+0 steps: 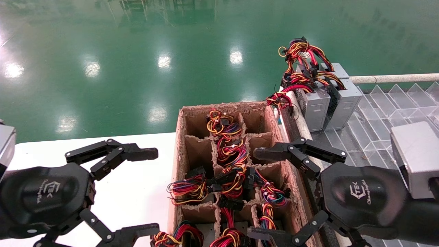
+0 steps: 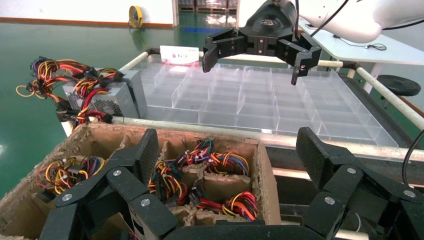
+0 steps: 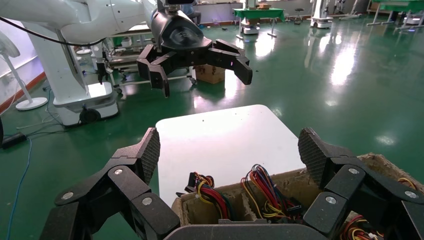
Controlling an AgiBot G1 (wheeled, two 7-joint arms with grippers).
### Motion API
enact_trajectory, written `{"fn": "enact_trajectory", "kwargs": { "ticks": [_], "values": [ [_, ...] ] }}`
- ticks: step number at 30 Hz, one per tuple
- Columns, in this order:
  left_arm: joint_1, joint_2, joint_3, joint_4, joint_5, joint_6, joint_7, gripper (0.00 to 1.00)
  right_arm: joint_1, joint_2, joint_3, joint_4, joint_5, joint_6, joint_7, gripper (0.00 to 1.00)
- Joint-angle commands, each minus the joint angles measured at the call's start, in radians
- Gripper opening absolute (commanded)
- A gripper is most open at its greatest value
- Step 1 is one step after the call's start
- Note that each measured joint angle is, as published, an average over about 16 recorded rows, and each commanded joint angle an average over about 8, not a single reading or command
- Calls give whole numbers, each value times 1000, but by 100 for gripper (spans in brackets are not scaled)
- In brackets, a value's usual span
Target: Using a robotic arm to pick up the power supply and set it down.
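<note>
Both claws hang wide open, left gripper (image 1: 142,192) over the white table (image 1: 137,192), right gripper (image 1: 262,193) flanking the cardboard box (image 1: 178,144), probably since the power supplies (image 1: 313,108) already sit far right.

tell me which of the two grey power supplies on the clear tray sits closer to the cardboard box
The left power supply, with the perforated vent side; it stands beside the divider box's far right corner. The other unit stands behind it, farther right.

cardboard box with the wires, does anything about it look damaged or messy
Yes. The cardboard box has frayed, crumbling rims and dividers, and wire bundles spill over the dividers from one cell into the next. Both claws, left and right, are open with nothing in them, one at each side of the box.
</note>
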Motion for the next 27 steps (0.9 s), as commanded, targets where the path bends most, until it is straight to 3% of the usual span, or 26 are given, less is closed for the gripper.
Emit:
{"fn": "enact_trajectory", "kwargs": {
  "ticks": [1, 17, 25, 27],
  "values": [
    [0, 0, 0, 0, 0, 0, 0, 100, 0, 0, 0, 0, 0, 0, 0, 100],
    [0, 0, 0, 0, 0, 0, 0, 97, 0, 0, 0, 0, 0, 0, 0, 100],
    [0, 0, 0, 0, 0, 0, 0, 0, 0, 0, 0, 0, 0, 0, 0, 100],
    [0, 0, 0, 0, 0, 0, 0, 0, 0, 0, 0, 0, 0, 0, 0, 100]
  ]
}}
